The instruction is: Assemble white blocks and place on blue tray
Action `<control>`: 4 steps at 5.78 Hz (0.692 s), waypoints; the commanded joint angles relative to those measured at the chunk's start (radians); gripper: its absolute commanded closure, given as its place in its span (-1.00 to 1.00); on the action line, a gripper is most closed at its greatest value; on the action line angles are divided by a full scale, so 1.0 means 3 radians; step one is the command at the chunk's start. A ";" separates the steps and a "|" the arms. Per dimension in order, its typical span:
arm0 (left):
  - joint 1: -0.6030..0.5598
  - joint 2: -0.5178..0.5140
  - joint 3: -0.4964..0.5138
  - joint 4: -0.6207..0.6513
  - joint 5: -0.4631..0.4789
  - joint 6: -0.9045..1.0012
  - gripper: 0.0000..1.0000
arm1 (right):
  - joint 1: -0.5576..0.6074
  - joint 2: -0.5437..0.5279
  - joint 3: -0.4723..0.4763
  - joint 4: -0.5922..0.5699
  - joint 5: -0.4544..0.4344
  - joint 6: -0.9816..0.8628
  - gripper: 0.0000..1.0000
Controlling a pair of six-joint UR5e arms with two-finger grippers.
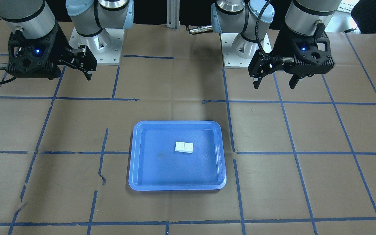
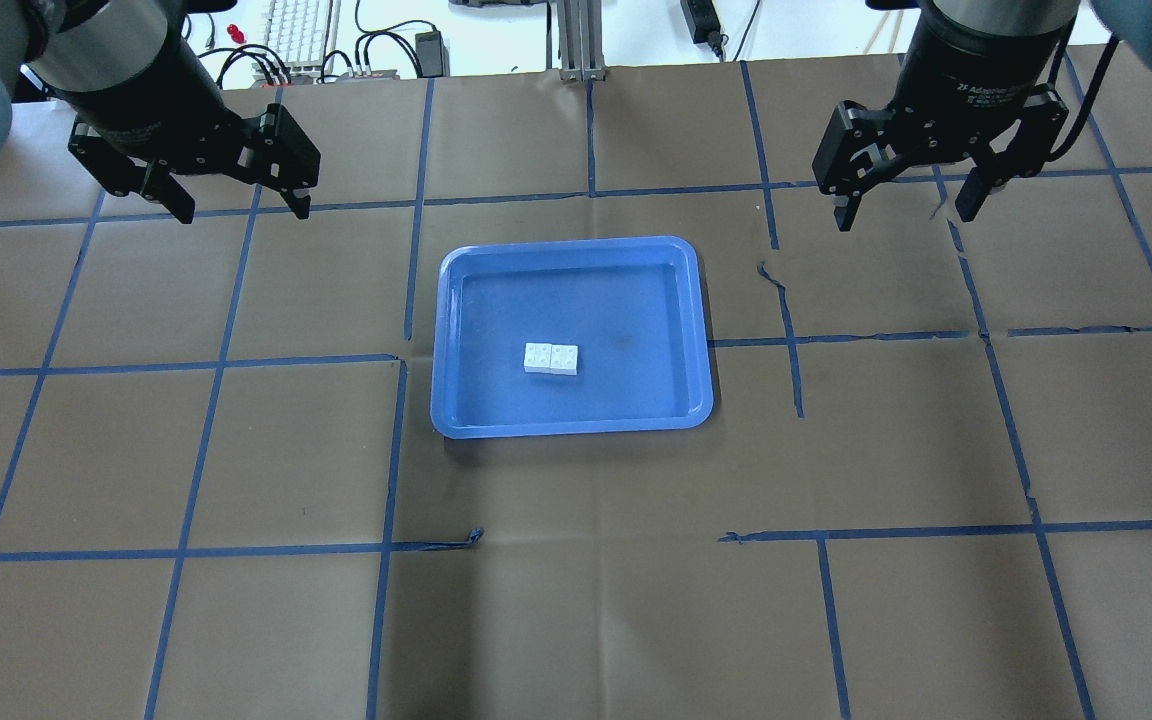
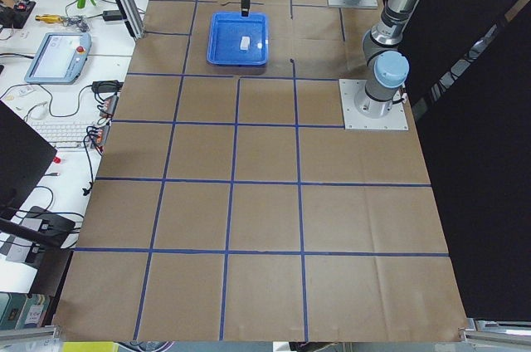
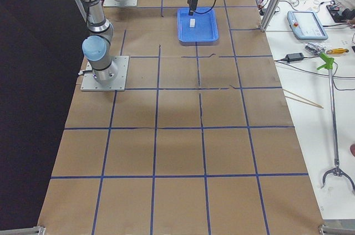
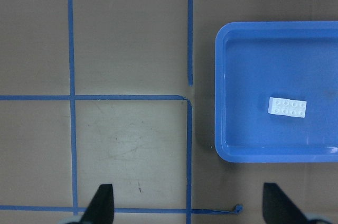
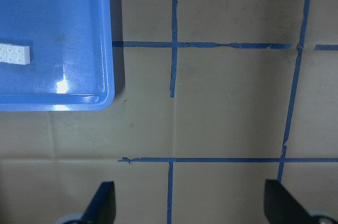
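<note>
Nearest me in the front-facing view is bare brown paper on the bench (image 1: 188, 212), crossed by blue tape lines (image 1: 166, 223); beyond it sits the blue tray (image 1: 176, 187), flat and square to the grid; the white blocks (image 1: 184, 147) lie inside it, near the middle of its floor, studs up, side by side and touching along one seam, well apart from every rim; I cannot tell whether they are locked together or merely butted.

I judge the pair light, rigid and smooth-sided, so it will likely skate on the glossy tray floor if nudged; hard plastic should not crush under a firm pinch; if I had to lift it I would close across the two long flat walls, straddling the seam so both bricks are caught, and keep off the studs.

Farther back, the left end effector (image 2: 244, 210) and the right end effector (image 2: 904, 215) both hang above the bench on either side, well apart from the tray, fingers spread wide and holding nothing; I judge the placing done.
</note>
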 commanded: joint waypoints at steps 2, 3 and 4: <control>-0.0001 0.0003 0.0000 0.0000 0.0005 0.0000 -0.98 | 0.0005 -0.0002 0.0005 -0.0013 0.0011 0.0048 -1.00; -0.0001 0.0003 0.0000 -0.0005 0.0005 0.0000 -0.98 | 0.0005 0.0003 0.0010 -0.0013 0.0011 0.0048 -1.00; -0.0001 -0.0002 0.0000 0.0000 0.0000 0.0000 -0.98 | 0.0005 -0.0002 0.0026 -0.0013 0.0011 0.0048 -1.00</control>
